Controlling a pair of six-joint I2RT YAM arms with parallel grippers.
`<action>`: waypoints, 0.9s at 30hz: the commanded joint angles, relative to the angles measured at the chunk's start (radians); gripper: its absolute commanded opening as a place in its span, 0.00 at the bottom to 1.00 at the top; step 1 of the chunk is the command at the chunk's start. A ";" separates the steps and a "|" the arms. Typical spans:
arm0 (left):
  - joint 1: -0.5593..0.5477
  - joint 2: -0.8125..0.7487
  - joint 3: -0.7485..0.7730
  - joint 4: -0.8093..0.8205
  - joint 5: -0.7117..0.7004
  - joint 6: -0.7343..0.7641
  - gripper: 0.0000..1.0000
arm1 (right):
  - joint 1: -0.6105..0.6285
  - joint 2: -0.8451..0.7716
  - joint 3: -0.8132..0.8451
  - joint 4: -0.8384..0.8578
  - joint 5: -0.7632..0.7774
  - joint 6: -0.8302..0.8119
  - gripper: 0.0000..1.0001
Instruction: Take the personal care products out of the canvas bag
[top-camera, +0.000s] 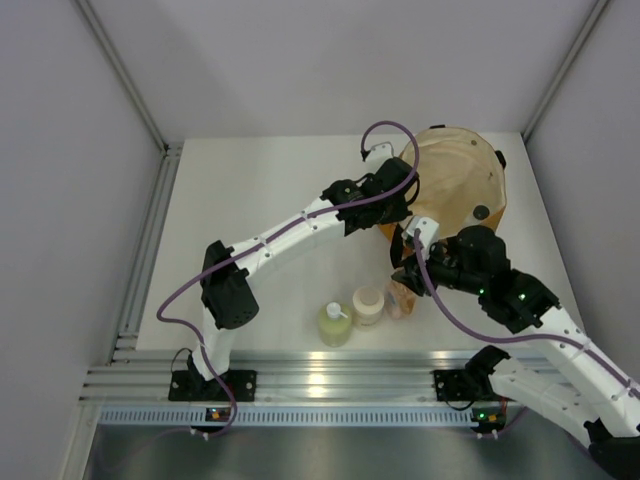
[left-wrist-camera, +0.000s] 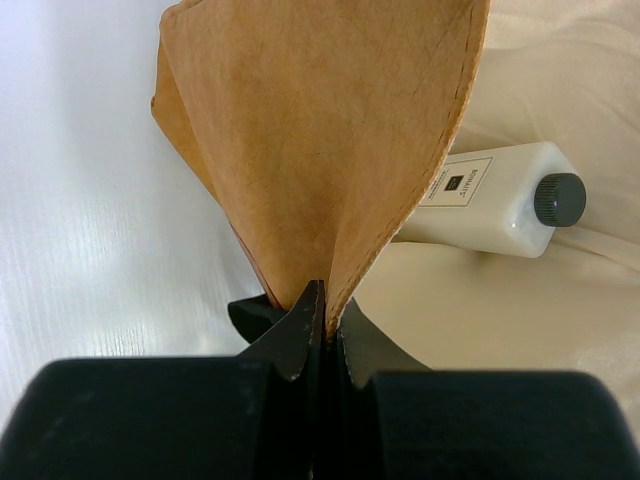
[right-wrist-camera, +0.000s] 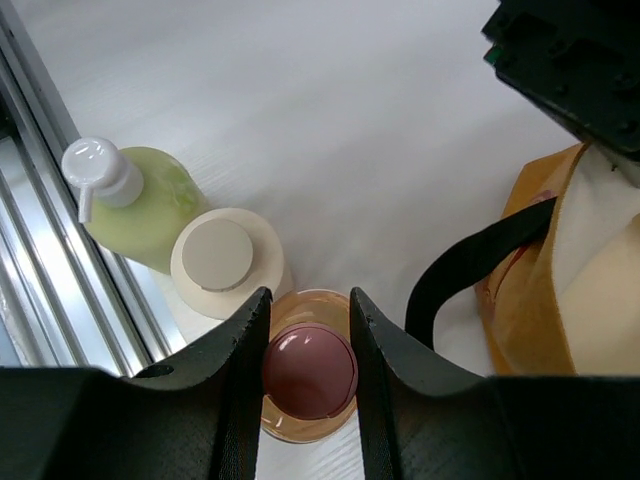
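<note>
Two products are standing on the table (right-wrist-camera: 300, 100) near the canvas bag (left-wrist-camera: 330, 130): yellow-green pump bottle (right-wrist-camera: 150, 205), cream jar (right-wrist-camera: 222, 262); the black-capped bottle (left-wrist-camera: 490, 200) is lying inside it. Left gripper (left-wrist-camera: 322, 300) is pinching the bag's rim, jaws closed, probably holding the mouth open for access. Right gripper (right-wrist-camera: 308, 305) is clamping the orange bottle's pink cap (right-wrist-camera: 308, 368) beside the jar.

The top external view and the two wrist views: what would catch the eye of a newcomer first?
The mustard canvas bag stands out at the far right of the table, its rim pinched up by the shut left gripper, with a white black-capped bottle lying inside. Near the front edge, the right gripper clasps the pink-capped orange bottle beside the cream jar and green pump bottle.
</note>
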 joint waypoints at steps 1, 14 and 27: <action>-0.001 -0.023 0.027 0.042 -0.021 0.017 0.00 | 0.017 -0.025 -0.043 0.252 -0.029 -0.010 0.00; -0.001 -0.026 0.022 0.040 -0.021 0.017 0.00 | 0.020 -0.042 -0.152 0.301 -0.055 -0.005 0.02; 0.000 -0.025 0.024 0.042 -0.012 0.018 0.00 | 0.020 0.013 -0.045 0.226 -0.045 0.048 0.52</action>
